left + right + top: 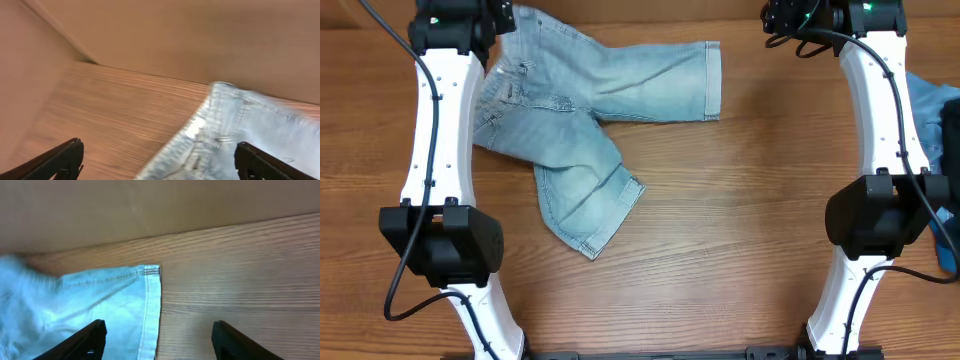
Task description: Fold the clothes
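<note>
Step in hand (my reading): laying out the pair of pale, washed light-blue denim jeans [570,110] for the first fold. No fold is made yet.

Grippers:
- left gripper [159,150]: black fingers spread wide and holding nothing. The waistband end of the jeans [235,125] lies on the wood beneath it, towards the right finger.
- right gripper [157,332]: fingers apart and empty. The stitched hem corner [151,271] lies under it, nearer the left finger.

Position: the jeans lie in the upper left and upper centre of the overhead view, on the brown wooden table [740,220]. The waistband is under the left arm.

To do the step well (judgement):
- The legs splay in a V, so bring the lower leg over the upper one first.
- Pinch the lower leg at its hem [617,220] and hold the waistband down with the other gripper.
- Lift only enough to clear the cloth, and match seam to seam before letting go.
- A pinch that takes both layers would drag the whole garment.

Look of the garment: pale and unevenly faded, with visible double stitching. Creases run through the lower leg. The upper leg lies flat and ends in a straight hem [713,80] near top centre. The left wrist view is motion-blurred, so pocket detail is unclear.

A medium-blue cloth [932,105] shows at the right edge, well apart.
</note>
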{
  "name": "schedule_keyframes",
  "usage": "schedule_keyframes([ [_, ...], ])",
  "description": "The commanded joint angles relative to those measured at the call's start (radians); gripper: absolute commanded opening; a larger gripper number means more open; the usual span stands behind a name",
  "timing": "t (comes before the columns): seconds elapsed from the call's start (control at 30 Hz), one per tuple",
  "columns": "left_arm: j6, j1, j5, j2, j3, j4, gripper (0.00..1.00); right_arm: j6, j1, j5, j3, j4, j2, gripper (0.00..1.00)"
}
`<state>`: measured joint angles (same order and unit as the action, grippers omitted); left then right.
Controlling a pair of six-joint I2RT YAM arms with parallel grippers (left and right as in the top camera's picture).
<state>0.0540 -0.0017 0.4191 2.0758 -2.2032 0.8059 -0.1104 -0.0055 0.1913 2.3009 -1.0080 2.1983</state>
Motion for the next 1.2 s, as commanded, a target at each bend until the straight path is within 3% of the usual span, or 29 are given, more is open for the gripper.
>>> schedule_keyframes([
  [0.0,-0.074,-0.002,0.151,-0.055,-0.061,-0.005,1.0,0.026,-0.002,-0.005,0.012,-0.075,-0.023,0.72],
  [0.13,-0.058,0.002,0.135,-0.097,-0.073,0.072,1.0,0.025,0.019,0.065,0.011,-0.225,-0.023,0.72],
  [0.4,0.122,0.001,0.063,-0.221,-0.073,0.358,1.0,0.029,0.114,0.117,0.011,-0.584,-0.023,0.72],
  [0.6,0.145,0.001,-0.005,-0.414,-0.073,0.489,1.0,0.03,0.228,0.114,0.011,-0.685,-0.064,0.72],
  [0.7,0.157,0.002,-0.045,-0.528,-0.073,0.575,1.0,0.017,0.311,0.092,0.011,-0.671,-0.158,0.72],
  [0.83,0.191,0.002,-0.073,-0.633,-0.073,0.655,1.0,-0.104,0.42,-0.127,0.011,-0.612,-0.357,0.74],
  [0.93,0.212,0.002,-0.084,-0.684,-0.073,0.714,1.0,-0.135,0.49,-0.278,0.011,-0.575,-0.539,0.8],
  [1.03,0.225,0.002,-0.084,-0.712,-0.073,0.772,1.0,-0.203,0.516,-0.303,0.011,-0.57,-0.706,0.94],
  [1.17,0.242,0.002,-0.104,-0.719,-0.073,0.803,1.0,-0.266,0.515,-0.302,0.011,-0.637,-0.785,0.96],
])
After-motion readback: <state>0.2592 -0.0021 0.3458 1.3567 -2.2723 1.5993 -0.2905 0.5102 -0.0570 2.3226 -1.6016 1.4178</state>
